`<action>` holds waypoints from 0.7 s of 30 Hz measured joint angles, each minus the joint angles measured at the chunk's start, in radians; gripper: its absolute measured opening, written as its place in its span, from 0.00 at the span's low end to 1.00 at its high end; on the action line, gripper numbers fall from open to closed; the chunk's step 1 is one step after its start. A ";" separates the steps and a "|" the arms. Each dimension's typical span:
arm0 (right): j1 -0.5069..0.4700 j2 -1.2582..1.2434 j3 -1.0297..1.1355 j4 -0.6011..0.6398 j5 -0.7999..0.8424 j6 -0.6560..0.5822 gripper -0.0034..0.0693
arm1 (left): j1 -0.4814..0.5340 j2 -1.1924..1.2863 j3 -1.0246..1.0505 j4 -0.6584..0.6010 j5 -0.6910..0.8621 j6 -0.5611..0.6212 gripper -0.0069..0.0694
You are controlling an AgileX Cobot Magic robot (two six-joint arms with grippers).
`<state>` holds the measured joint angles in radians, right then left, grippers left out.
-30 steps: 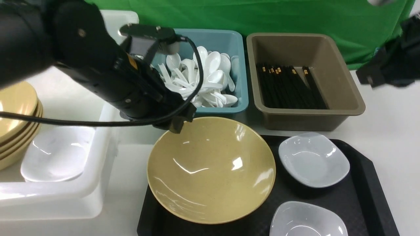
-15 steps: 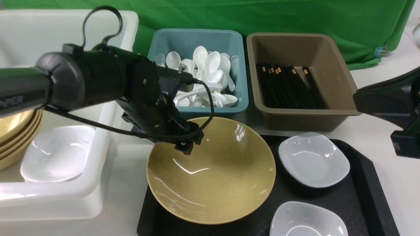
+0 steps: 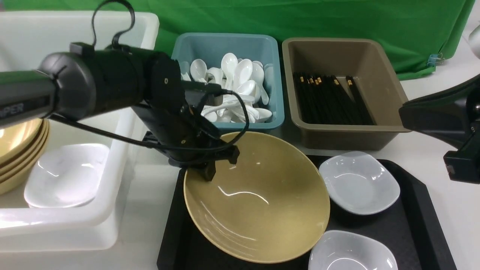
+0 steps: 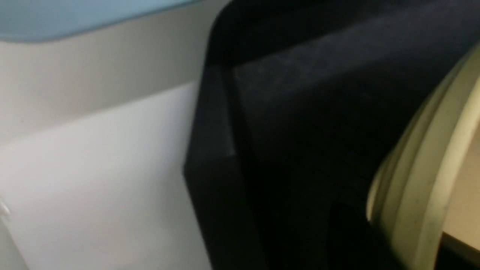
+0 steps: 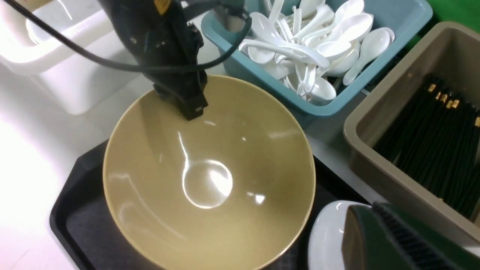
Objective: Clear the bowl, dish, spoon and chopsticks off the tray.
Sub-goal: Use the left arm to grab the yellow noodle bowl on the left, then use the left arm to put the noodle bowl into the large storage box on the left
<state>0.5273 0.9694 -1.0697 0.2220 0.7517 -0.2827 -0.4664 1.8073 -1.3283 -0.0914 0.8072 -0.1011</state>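
Observation:
The mustard-yellow bowl sits tilted on the black tray, its far-left rim raised. My left gripper is shut on that rim, one finger inside the bowl; the left wrist view shows the rim of the bowl close up. Two white dishes lie on the tray's right half. White spoons fill the teal bin and black chopsticks lie in the brown bin; neither shows on the tray. My right gripper hovers shut, above the tray's right side.
A white tub at the left holds stacked yellow bowls and a white dish. The teal bin and brown bin stand behind the tray. A green cloth hangs at the back.
My left gripper has come down on the bowl's far-left rim and closed. The bowl has slid right and tipped up on that side. The right arm has moved further into view.

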 joint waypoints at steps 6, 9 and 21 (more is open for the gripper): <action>0.000 0.000 0.002 0.000 0.000 -0.004 0.06 | 0.000 -0.094 -0.002 0.050 0.069 -0.004 0.10; 0.000 0.000 0.002 0.004 0.000 -0.022 0.06 | 0.002 -0.144 -0.002 0.081 0.112 0.003 0.10; 0.020 0.068 -0.132 0.146 0.062 -0.222 0.06 | 0.064 -0.320 -0.139 0.021 0.219 0.001 0.10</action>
<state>0.5474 1.0372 -1.2021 0.3681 0.8138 -0.5050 -0.4029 1.4869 -1.4670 -0.0709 1.0261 -0.1000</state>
